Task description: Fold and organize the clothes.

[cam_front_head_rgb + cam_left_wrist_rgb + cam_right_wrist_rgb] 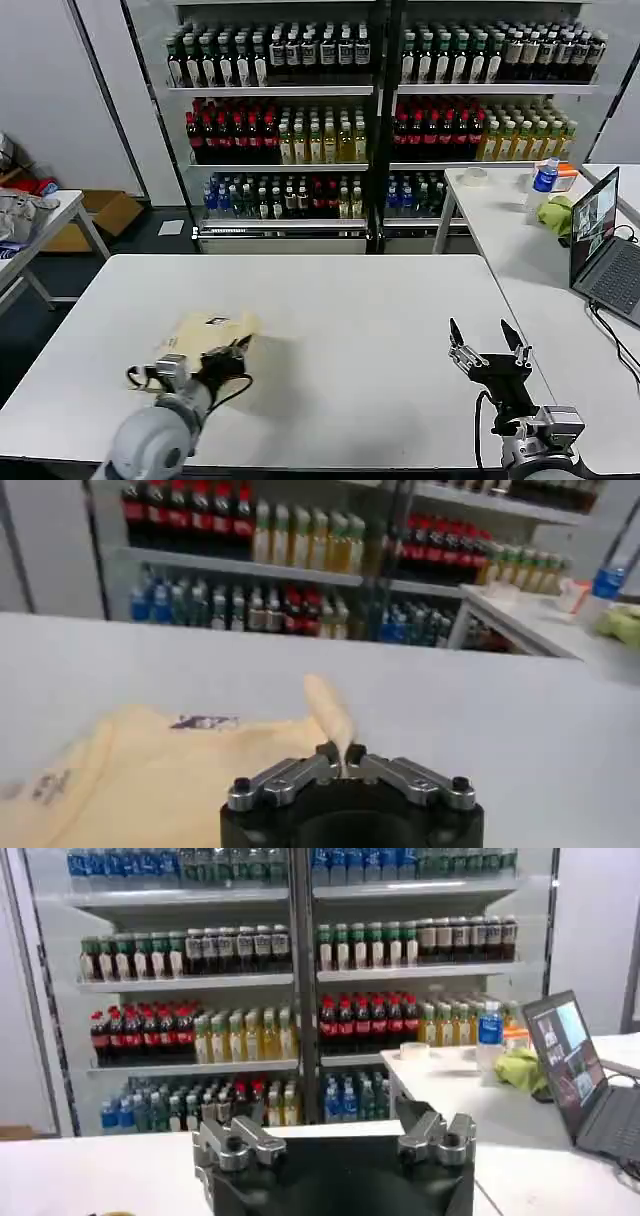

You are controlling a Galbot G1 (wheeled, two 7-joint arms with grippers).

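Cream T-shirt lies bunched on the near left of the white table, not yet neatly folded. Left gripper is clenched on a raised pinch of its fabric. Right gripper hovers spread wide, near right, idle.

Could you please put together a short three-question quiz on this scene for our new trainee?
1. True or false: the left gripper is shut on a fold of the T-shirt.
2. Which state is the right gripper in? A) shut on the shirt B) open above the white table C) holding a bottle
3. Fill in: on the side table, the green cloth lies beside an open ____.

Key: 1 true; 2 B; 3 laptop.
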